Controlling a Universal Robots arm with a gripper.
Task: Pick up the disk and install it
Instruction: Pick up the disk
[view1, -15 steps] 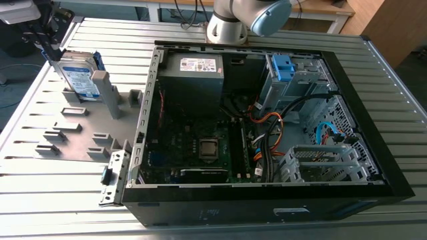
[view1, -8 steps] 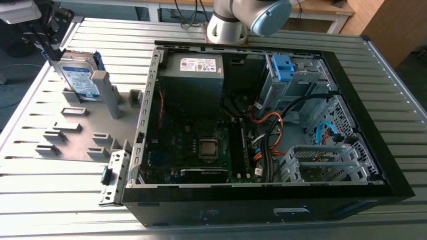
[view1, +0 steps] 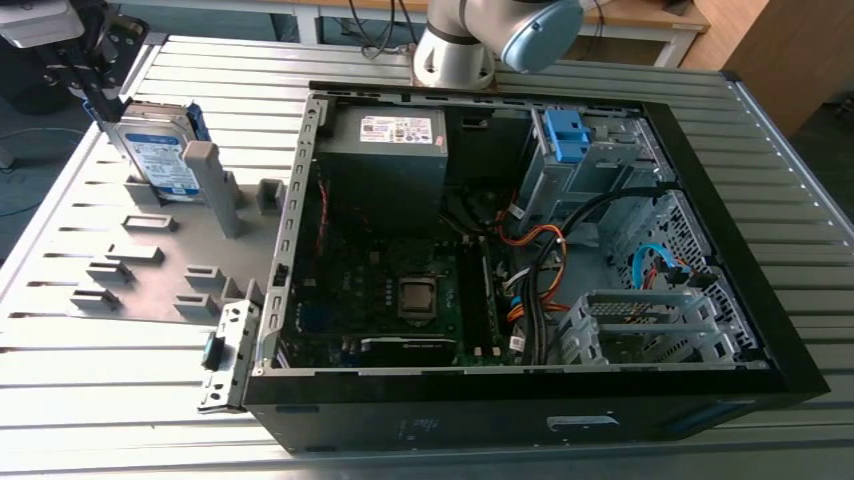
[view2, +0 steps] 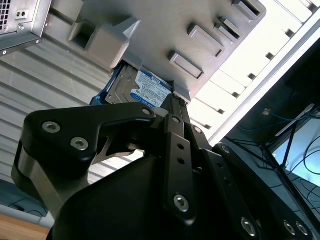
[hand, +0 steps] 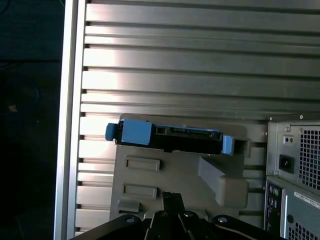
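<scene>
The gripper has jaws closed, empty, near the upright disk, partly hidden by its holder.

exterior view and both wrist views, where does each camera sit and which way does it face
Exterior view: off the arm, high up, looking down on the open computer case and the disk standing in the grey fixture; the arm and gripper show.
First wrist view: on the wrist, facing the disk's blue-railed edge and the slatted table; the gripper shows.
Second wrist view: on the wrist, facing the disk's label past the gripper's black body.
Shared: all three show the disk in the fixture.
</scene>
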